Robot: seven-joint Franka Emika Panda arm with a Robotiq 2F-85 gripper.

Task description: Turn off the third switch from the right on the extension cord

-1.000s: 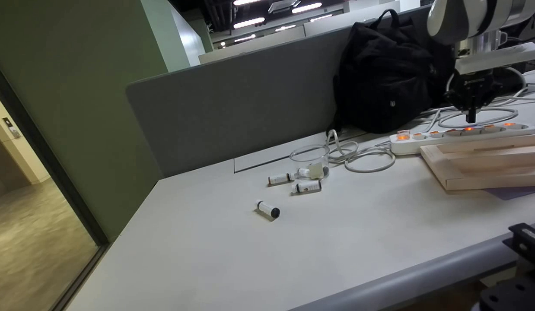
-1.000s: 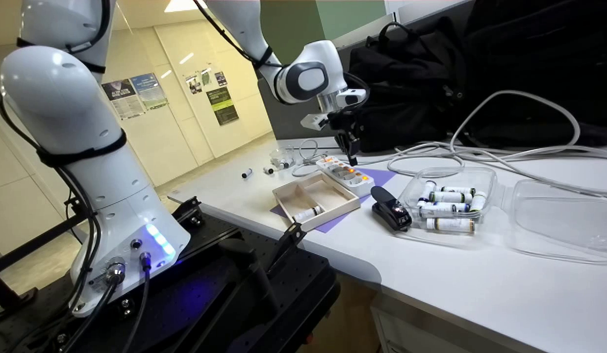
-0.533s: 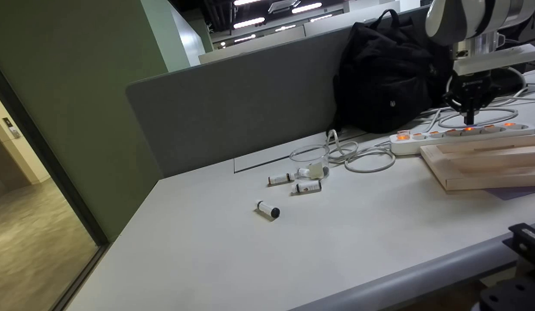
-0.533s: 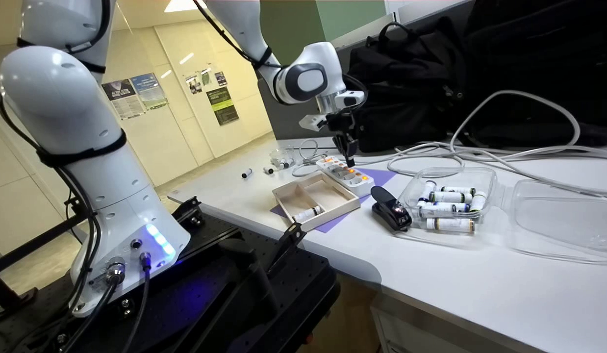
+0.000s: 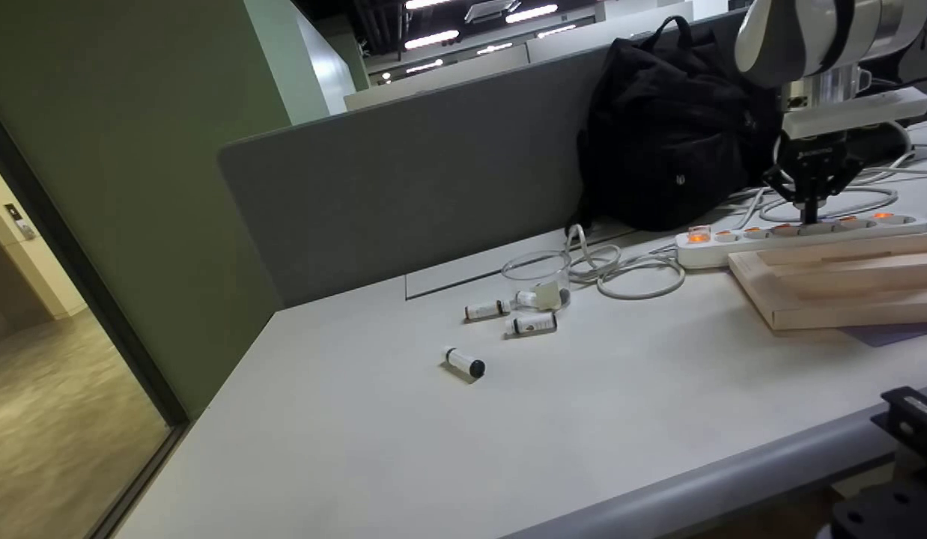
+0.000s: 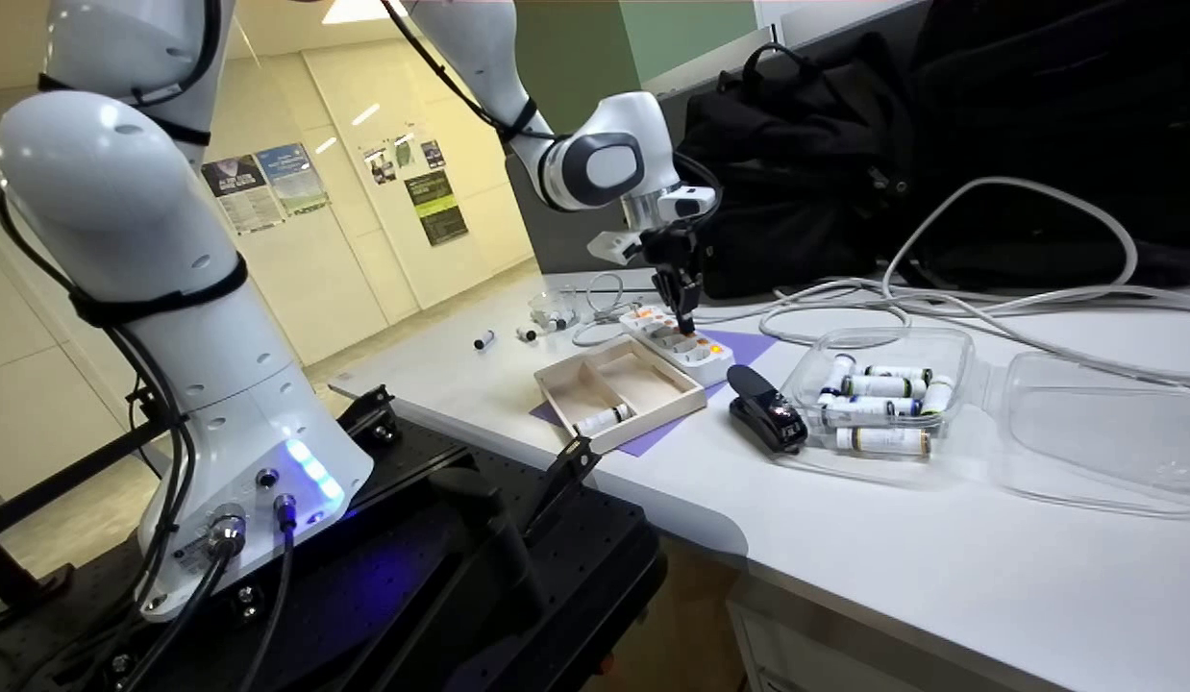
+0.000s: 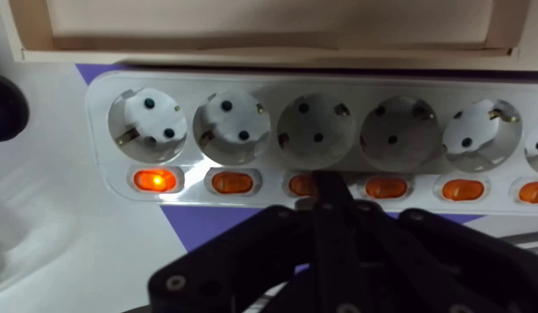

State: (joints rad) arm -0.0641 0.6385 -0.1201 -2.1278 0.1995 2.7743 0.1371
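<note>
The gripper has dropped since a moment ago, from just above the extension cord down onto or almost onto the third switch from the right, and the arm has sunk with it. Its fingers are pressed together with nothing between them, one blunt black tip hiding part of that switch; whether it truly touches, I can't tell. The cord lies just beside the wooden tray, a purple sheet partly under it. The end switch glows; what I can see of the third doesn't, so I'd guess it may be off already. I'd check its light before pushing again, since another push could undo the job. If one is needed, go straight down on one end of the rocker, no sliding, clear of the fourth switch, then straight up. For writing, there's pale lettering on the gripper, too blurred to read, and the wall posters, backpack emblem and vial labels are too small to make out.
</note>
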